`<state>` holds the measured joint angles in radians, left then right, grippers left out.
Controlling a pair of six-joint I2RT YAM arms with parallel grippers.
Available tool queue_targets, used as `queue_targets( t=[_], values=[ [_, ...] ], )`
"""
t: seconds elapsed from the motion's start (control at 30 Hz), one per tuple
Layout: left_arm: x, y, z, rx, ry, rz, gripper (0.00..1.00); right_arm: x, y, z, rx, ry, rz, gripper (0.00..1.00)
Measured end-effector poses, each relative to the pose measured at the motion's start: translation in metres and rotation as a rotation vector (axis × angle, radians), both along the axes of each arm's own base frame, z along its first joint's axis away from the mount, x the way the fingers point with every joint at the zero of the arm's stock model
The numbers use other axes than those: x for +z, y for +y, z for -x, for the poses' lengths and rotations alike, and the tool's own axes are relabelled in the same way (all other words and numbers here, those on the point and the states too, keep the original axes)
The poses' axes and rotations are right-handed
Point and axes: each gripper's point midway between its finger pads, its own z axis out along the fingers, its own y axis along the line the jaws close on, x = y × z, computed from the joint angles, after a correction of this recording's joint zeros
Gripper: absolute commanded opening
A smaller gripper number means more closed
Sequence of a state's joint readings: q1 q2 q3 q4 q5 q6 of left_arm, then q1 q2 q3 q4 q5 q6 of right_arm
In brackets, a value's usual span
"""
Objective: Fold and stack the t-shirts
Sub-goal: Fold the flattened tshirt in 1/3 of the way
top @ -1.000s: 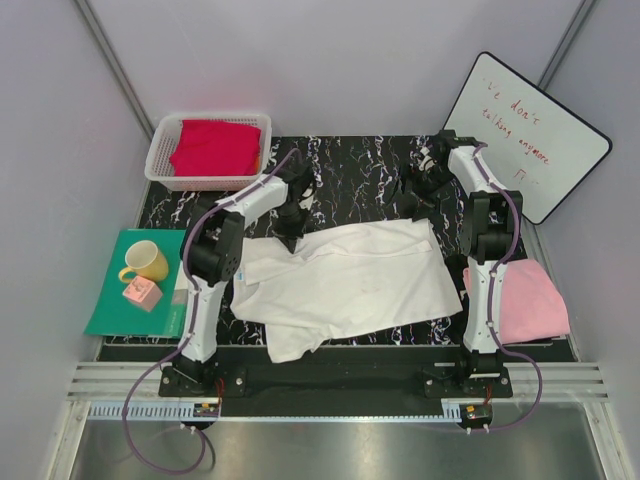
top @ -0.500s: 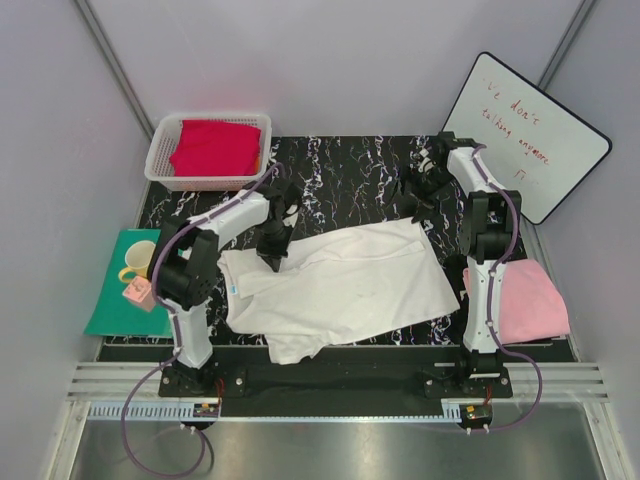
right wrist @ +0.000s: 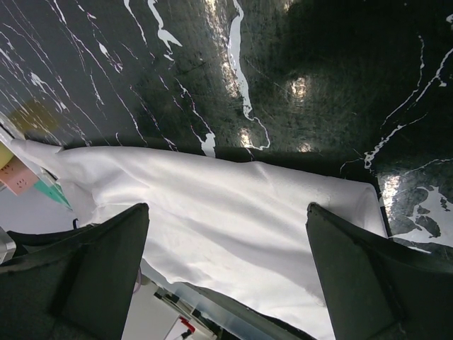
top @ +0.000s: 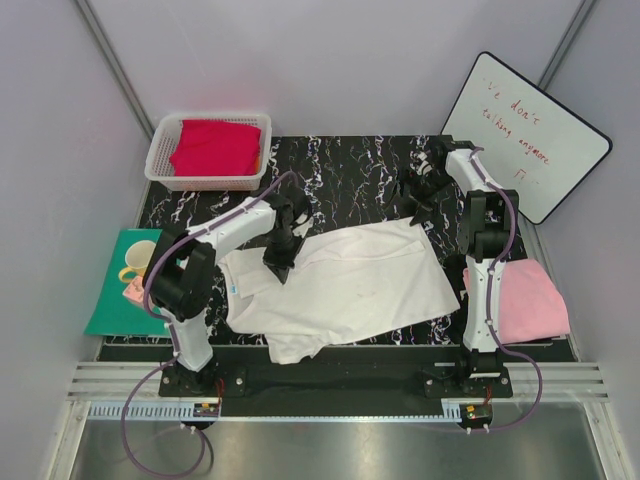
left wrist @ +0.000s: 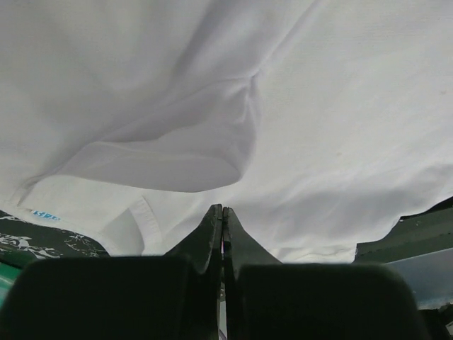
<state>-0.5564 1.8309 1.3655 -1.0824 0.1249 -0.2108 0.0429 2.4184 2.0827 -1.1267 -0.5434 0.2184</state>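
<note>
The white t-shirt (top: 350, 285) lies spread and rumpled across the middle of the black marble table, its blue neck label (left wrist: 44, 214) at the left. My left gripper (top: 280, 262) hovers over the shirt's collar area. In the left wrist view its jaws (left wrist: 223, 209) are shut tip to tip, with no cloth seen between them, above the white cloth (left wrist: 318, 106). My right gripper (top: 415, 195) is open over the shirt's far right corner (right wrist: 233, 212), fingers wide apart and empty. The pale pink t-shirt (top: 530, 300) lies folded at the right. The crimson red t-shirt (top: 213, 147) sits in the basket.
A white basket (top: 160, 150) stands at the far left. A teal mat (top: 110, 310) at the left holds a yellow mug (top: 140, 262) and a pink block (top: 130, 292). A whiteboard (top: 525, 135) leans at the far right.
The left gripper swung left and nearer, and the shirt's collar side shifted left with it. Since then it has moved slightly right. The right arm has stayed almost still.
</note>
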Motion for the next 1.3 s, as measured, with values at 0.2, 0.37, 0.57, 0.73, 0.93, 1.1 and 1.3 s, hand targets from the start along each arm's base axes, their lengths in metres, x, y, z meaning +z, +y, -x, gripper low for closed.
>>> queue_targets(
  t=[0.2, 0.37, 0.57, 0.73, 0.93, 1.1, 1.3],
  values=[
    [0.005, 0.004, -0.006, 0.036, -0.037, -0.013, 0.0, 0.0, 0.0, 0.0, 0.0, -0.001, -0.001, 1.0],
    [0.02, 0.027, -0.032, 0.167, -0.112, -0.011, 0.0, 0.001, 0.001, 0.0, 0.002, -0.003, -0.005, 0.34],
    [0.019, 0.058, -0.08, 0.311, -0.163, -0.032, 0.27, 0.003, 0.004, -0.001, -0.008, 0.004, -0.029, 0.0],
    [0.011, 0.058, -0.098, 0.322, -0.166, -0.037, 0.85, 0.0, 0.004, 0.002, -0.008, 0.013, -0.027, 0.0],
    [0.009, 0.061, -0.1, 0.324, -0.165, -0.039, 0.99, -0.01, -0.001, 0.029, -0.005, 0.073, 0.002, 0.0],
    [0.007, 0.065, -0.1, 0.335, -0.162, -0.041, 0.99, -0.003, -0.008, 0.046, -0.005, 0.076, 0.042, 0.0],
    [-0.017, 0.072, -0.083, 0.337, -0.083, -0.08, 0.99, -0.005, -0.014, 0.045, -0.004, 0.066, 0.081, 0.0]
  ],
)
